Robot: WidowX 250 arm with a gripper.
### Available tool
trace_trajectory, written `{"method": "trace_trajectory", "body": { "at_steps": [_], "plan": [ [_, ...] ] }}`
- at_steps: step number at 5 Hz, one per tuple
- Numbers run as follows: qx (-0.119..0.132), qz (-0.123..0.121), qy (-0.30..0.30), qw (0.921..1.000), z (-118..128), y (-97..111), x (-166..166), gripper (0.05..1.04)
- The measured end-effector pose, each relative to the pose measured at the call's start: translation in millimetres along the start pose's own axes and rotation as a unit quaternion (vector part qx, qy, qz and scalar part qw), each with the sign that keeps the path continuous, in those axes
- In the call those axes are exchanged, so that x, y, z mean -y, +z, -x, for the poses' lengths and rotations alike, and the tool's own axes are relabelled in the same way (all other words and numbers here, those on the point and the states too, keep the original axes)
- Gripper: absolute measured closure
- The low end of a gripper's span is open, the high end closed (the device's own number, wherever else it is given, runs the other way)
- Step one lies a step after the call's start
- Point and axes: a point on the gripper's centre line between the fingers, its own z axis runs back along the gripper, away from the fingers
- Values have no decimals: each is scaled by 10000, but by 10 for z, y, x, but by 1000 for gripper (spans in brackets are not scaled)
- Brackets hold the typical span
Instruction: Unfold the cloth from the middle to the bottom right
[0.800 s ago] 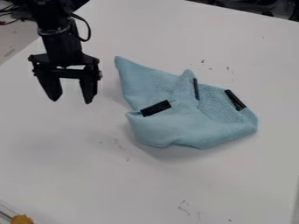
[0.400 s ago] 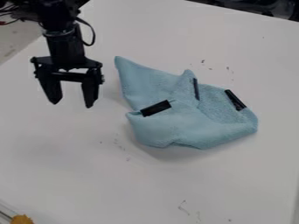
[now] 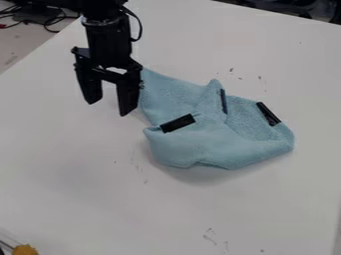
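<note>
A: Camera view: where to look for the end effector (image 3: 108,108)?

B: At upper left, hanging with 2 fingers (image 3: 126,102) spread wide, pointing down and holding nothing. Close beside the upper-left corner of the blue cloth (image 3: 200,144), overlapping it from this angle; cannot tell about contact.

A: And the cloth?

B: Bunched around the middle of the white tabletop (image 3: 80,194), folded and rumpled, with 3 black strips (image 3: 178,123) on it, perhaps to mark edges.

A: Why so open?

B: Probably to straddle a fold before pinching. Likely needs next to reach the middle, grip only the loose layer and draw it toward bottom right. Could catch 2 layers and drag everything along.
</note>
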Motion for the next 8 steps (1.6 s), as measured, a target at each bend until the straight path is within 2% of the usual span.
{"method": "trace_trajectory", "body": {
  "at_steps": [1, 2, 3, 4, 5, 6, 7, 8],
  "plan": [
    [354, 108, -1000, 9943, -126, -66, 192, 83],
    [660, 30, -1677, 9836, -328, -184, 296, 83],
    [762, -189, -1953, 9776, -496, -239, 496, 83],
    [1086, -315, -2072, 9717, -597, -274, 532, 83],
    [988, -221, -2391, 9657, -700, -477, 522, 83],
    [1073, -294, -2470, 9626, -800, -536, 437, 83],
    [900, -262, -2451, 9649, -830, -593, 416, 83],
    [901, -223, -2383, 9668, -815, -617, 427, 87]
  ]
}}
